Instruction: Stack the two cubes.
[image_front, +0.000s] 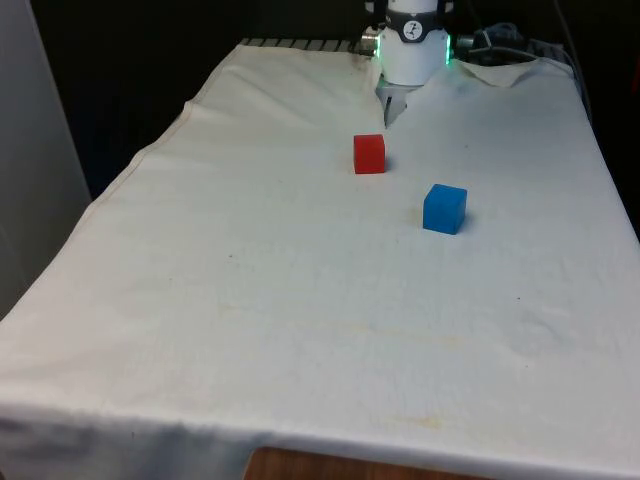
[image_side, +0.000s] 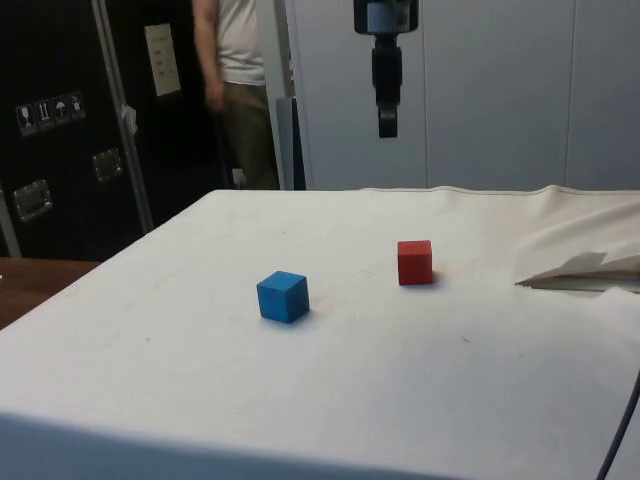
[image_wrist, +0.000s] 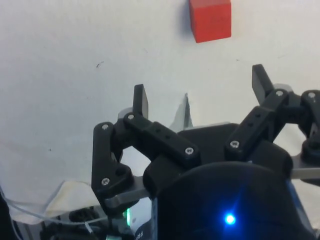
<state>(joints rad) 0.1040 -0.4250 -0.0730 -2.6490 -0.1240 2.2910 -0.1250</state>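
A white cloth (image_front: 300, 300) covers the surface; in the side view a person (image_side: 238, 80) stands beside dark cabinets (image_side: 60, 130) behind it

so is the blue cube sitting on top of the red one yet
No, the blue cube and the red cube each rest on the cloth, apart from one another.

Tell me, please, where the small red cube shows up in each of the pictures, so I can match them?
Front view: the small red cube sits on the white cloth at the far end, towards the front view's left of the blue cube.
Side view: it sits right of the blue cube, below the raised gripper.
Wrist view: it lies beyond the open fingers.
Shared landmark: the pointed slit in the cloth.
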